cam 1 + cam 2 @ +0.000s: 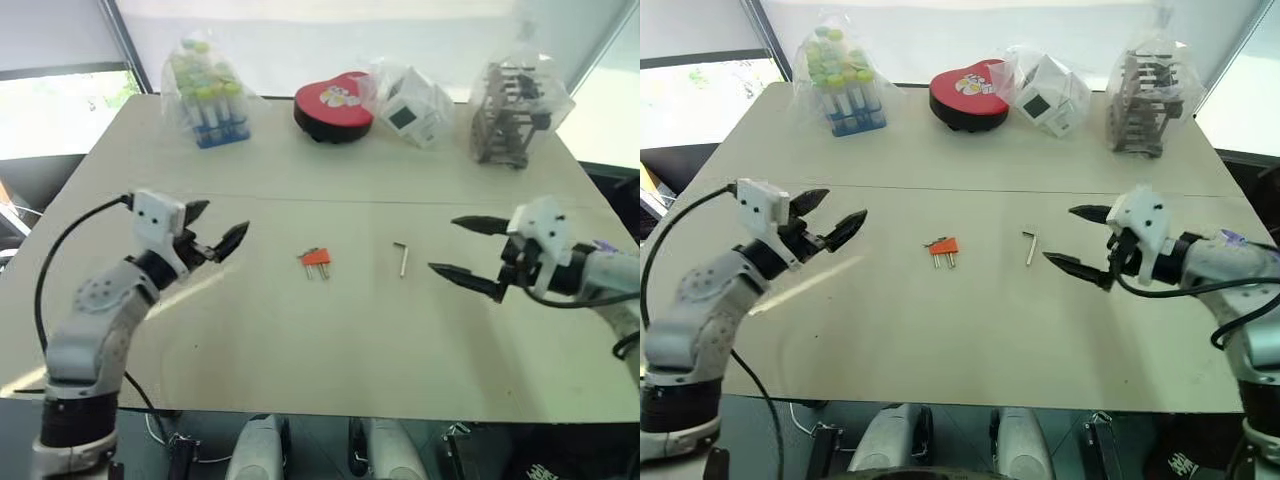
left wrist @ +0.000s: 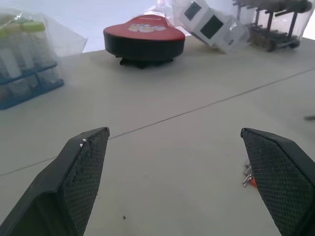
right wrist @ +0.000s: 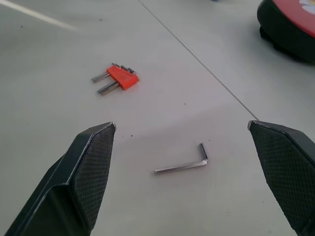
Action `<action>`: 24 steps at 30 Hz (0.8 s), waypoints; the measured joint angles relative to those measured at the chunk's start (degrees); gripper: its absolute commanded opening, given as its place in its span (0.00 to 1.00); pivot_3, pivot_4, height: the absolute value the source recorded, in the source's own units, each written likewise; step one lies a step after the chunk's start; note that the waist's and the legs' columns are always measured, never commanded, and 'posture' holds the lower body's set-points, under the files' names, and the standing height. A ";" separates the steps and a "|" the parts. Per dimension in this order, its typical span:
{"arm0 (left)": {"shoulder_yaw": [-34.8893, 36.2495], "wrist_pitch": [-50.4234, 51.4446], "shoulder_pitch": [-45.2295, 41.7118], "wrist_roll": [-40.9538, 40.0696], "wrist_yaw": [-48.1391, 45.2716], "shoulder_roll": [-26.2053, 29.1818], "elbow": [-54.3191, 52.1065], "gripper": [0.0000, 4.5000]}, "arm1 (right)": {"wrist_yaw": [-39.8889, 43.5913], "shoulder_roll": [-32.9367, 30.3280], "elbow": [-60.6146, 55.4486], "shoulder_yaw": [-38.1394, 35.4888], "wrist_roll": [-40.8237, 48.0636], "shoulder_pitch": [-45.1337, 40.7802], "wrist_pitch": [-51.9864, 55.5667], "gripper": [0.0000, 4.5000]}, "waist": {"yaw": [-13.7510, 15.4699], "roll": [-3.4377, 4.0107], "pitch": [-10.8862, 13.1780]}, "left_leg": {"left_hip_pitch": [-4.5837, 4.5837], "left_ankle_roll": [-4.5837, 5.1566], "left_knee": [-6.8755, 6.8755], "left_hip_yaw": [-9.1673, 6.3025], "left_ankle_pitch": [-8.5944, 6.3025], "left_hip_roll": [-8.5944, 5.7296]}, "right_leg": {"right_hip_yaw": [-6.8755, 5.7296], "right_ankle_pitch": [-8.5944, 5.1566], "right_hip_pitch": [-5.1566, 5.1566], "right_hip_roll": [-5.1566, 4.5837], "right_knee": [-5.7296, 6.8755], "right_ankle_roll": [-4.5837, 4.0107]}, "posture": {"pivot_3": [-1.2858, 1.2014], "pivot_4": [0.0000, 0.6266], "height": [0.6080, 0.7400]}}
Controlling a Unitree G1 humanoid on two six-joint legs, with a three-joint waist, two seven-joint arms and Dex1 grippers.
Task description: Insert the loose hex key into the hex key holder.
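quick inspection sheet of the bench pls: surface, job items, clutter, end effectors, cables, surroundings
Surface: beige table, seam line across it.
Job items: hex key lying flat, apart from the orange holder; not inserted.
Clutter: along the far edge, bagged tube rack, red heart box, bagged white cube, bagged dark rack.
End effectors: left end effector and right end effector open, empty, above the table.
Cables: black cable on left arm.
Surroundings: bright windows behind.

You won't find any readable text here; the red heart-shaped box carries a printed lid picture, its lettering too small to make out.
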 measured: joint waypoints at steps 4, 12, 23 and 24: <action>-0.20 -0.12 -0.06 -0.60 -2.92 1.28 1.59 0.99 | 1.76 -0.12 1.80 1.36 -0.17 -2.65 0.05 1.00 | 0.03 -0.03 0.02 | -0.02 0.00 0.01 0.02 0.00 -0.01 | 0.00 0.01 0.00 -0.02 0.00 0.01 | 0.52 0.24 1.00; -0.26 -0.28 -0.65 -0.85 -3.50 1.26 2.11 0.99 | 2.69 -0.12 2.65 2.78 -0.97 -4.12 -0.03 1.00 | 0.01 -0.04 0.02 | -0.01 0.00 0.01 0.02 0.00 0.00 | 0.00 0.08 0.00 -0.02 0.00 0.13 | 0.52 0.24 1.00; -0.45 -1.78 -0.94 0.75 -2.85 1.13 2.50 0.99 | 3.09 1.57 4.01 6.52 -2.93 -7.16 -2.32 1.00 | -0.01 -0.04 0.02 | -0.01 0.00 0.01 0.03 0.00 0.00 | 0.00 0.08 -0.01 -0.02 0.00 0.14 | 0.52 0.24 1.00; -0.47 -1.87 -0.92 0.96 -2.50 0.91 2.50 0.99 | 2.97 2.33 4.63 7.31 -3.93 -8.02 -3.03 1.00 | -0.04 -0.04 0.02 | -0.01 0.00 0.01 0.03 0.00 0.00 | 0.00 0.08 -0.01 -0.02 0.00 0.14 | 0.52 0.24 1.00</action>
